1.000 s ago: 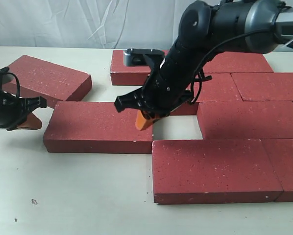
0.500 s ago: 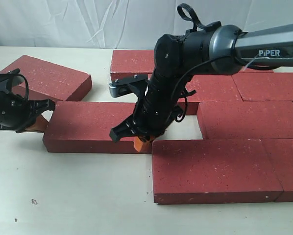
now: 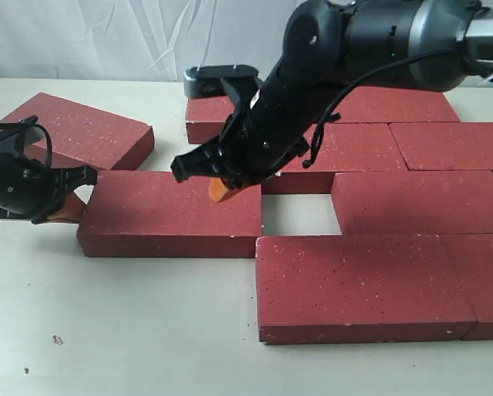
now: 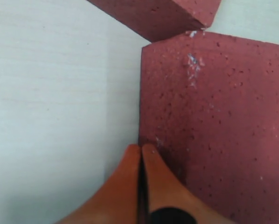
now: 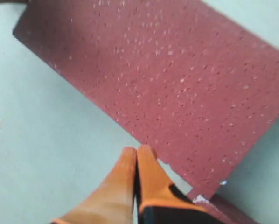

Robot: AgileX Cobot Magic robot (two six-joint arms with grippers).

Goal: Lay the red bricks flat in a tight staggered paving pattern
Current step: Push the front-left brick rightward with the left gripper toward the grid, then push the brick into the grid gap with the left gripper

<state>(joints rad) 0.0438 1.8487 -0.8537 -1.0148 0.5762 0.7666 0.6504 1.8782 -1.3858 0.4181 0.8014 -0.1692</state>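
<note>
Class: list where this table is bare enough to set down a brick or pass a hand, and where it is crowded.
Widest bare table: front left, before the middle brick and left of the front brick. A small gap lies walled by bricks. Crowded: the packed right side, and around the left gripper by the angled brick.

Right arm (image 3: 370, 41) here: glossy black joints, silver-grey tube link, thin black cables (image 3: 316, 148) looping behind the jaws. Left arm (image 3: 16, 186) all black. Both carry tapered orange fingers (image 5: 123, 186).
</note>
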